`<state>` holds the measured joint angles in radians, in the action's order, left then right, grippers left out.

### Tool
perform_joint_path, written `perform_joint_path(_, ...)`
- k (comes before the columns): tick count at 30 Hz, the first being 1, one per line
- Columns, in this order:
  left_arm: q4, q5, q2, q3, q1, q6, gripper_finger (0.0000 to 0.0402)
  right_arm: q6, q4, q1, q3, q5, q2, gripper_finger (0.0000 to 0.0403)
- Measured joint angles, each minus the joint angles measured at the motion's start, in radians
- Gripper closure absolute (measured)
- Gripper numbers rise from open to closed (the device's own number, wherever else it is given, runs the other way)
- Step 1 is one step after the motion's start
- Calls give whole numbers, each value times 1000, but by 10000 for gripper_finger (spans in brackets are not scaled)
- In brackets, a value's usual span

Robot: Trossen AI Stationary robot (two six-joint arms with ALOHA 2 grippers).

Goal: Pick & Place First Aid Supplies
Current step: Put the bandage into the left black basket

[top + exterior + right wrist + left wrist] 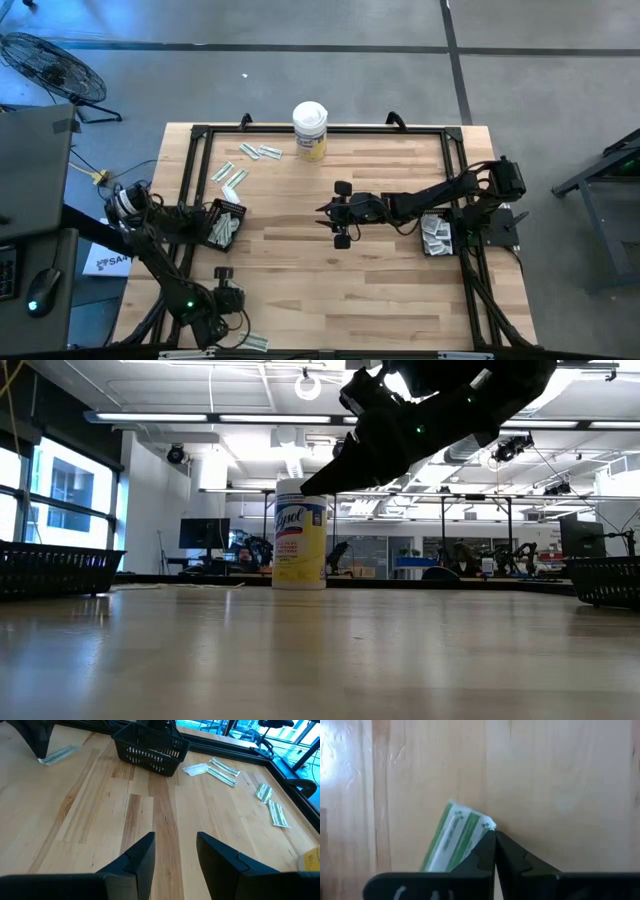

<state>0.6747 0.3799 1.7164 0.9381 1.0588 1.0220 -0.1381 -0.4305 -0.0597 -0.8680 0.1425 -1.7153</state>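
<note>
On the pale wooden table (330,280), the left gripper (495,837) is shut just against the corner of a green-white strip packet (455,837) at the near left edge. It is looking light, thin and floppy, best nipped by an edge. The right gripper (175,852) is hovering mid-table, fingers spread. The canister (299,532) is reading "Lysol".

A packet (455,840) lies on the bench (560,780) just beside the shut jaws of the left gripper (494,836), touching their tip. Ahead of the right gripper (175,851), beyond its parted jaws, stands a basket (150,750); loose packets (222,770) lie beside it.
</note>
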Motion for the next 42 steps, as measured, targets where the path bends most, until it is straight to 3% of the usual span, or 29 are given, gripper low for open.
perform_joint_path(7, 177, 62, -25, 98, -68, 4, 401, 2, 0, 0, 0, 0, 0, 265)
perform_joint_path(15, 549, 73, -108, 217, -238, 124, 401, 0, 0, 0, 0, 0, 0, 265)
perform_joint_path(26, 845, 72, -291, 234, -454, 214, 401, 0, 3, 0, 0, 0, 0, 265)
perform_joint_path(34, 858, 39, -338, 161, -538, 287, 401, -1, 4, 0, 0, 0, 0, 265)
perform_joint_path(42, 702, -51, -339, -40, -597, 329, 401, 8, 11, 0, 0, 0, 0, 265)
